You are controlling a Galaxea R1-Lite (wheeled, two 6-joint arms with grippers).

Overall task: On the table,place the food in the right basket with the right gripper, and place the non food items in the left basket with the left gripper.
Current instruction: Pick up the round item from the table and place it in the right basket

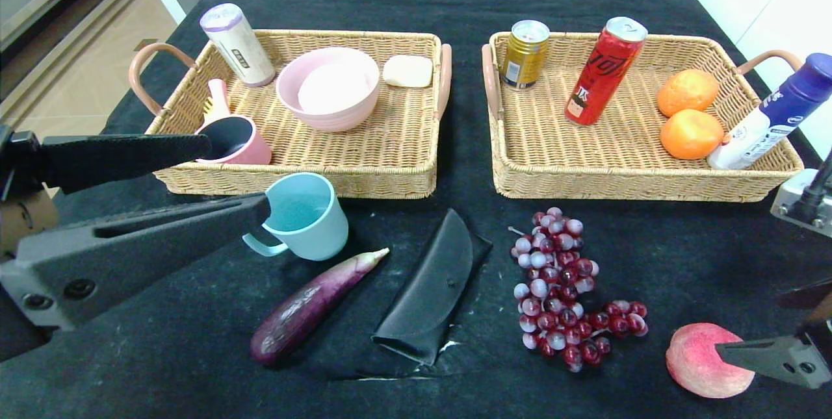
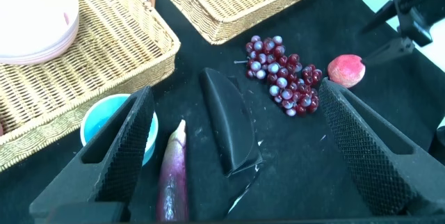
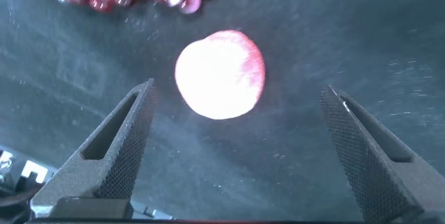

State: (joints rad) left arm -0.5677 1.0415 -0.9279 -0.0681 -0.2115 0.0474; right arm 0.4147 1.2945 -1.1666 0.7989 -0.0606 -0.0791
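Both arms look to be lining up a pick: the right gripper [image 3: 236, 154] hangs with its jaws spread wide and empty over the peach [image 3: 220, 74], which lies on the tabletop between them, and the left gripper [image 2: 236, 154], jaws equally wide and empty, is above the blue cup [image 2: 115, 123] and the eggplant [image 2: 174, 172]. Next, I judge, the right jaws must drop around the peach, close, and carry it to the right basket [image 1: 624, 165]. No writing is legible; the red can [image 1: 604, 71] bears white lettering I cannot read.
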